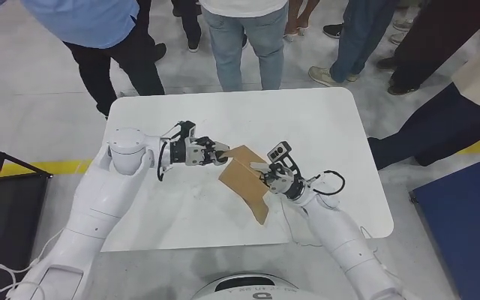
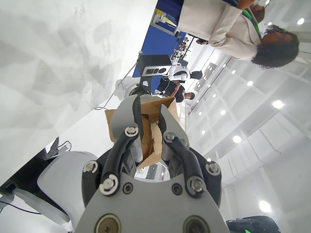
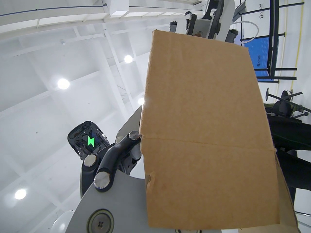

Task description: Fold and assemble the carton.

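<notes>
Close against the right wrist camera is one flat brown panel of the carton (image 3: 206,134), with a crease running across it and a flap beyond the crease. From above, the carton is half opened and tilted at the middle of the white table (image 1: 330,120), between the two arms, with one loose flap pointing back toward the robot. It is judged to be light, thin corrugated board. Such board is stiff across a panel and weak at the creases, and it buckles or tears at an edge if pinched hard or pulled askew. Its dry, matt surface should not slip. The safest hold would be on a panel edge near a crease, not on a free flap, which would only swing. The left claw (image 2: 149,117) is partly open at the carton, its fingers (image 2: 126,120) apart with no board pinched between them and a ragged inner edge showing in the gap. The right claw (image 1: 270,178) sits at the opposite side. One finger (image 3: 128,128) lies against the panel's edge and the other is hidden behind the board, so it seems clamped on the carton.
</notes>
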`<action>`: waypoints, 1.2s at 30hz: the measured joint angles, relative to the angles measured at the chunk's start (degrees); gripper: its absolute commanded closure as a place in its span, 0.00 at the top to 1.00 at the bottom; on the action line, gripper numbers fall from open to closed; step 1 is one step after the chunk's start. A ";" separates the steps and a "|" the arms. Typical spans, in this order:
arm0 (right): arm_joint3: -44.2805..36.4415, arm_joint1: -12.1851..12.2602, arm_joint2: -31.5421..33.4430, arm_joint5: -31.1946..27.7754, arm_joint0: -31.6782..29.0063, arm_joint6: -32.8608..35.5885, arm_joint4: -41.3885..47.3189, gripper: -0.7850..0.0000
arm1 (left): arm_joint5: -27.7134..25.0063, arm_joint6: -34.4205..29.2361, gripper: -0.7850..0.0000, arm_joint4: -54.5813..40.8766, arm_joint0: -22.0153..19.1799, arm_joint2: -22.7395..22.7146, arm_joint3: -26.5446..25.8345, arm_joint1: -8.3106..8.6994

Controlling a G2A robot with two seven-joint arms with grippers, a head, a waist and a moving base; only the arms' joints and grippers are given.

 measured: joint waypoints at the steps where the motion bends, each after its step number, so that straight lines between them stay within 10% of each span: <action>1: -0.11 0.03 -0.05 0.03 -0.01 -0.16 -0.25 0.00 | 0.08 -0.34 0.36 0.59 0.07 0.02 -0.21 0.13; 36: -0.66 0.60 -1.76 0.34 0.64 -1.56 -0.49 0.00 | -2.42 -7.30 0.46 6.16 1.29 2.16 -4.74 2.58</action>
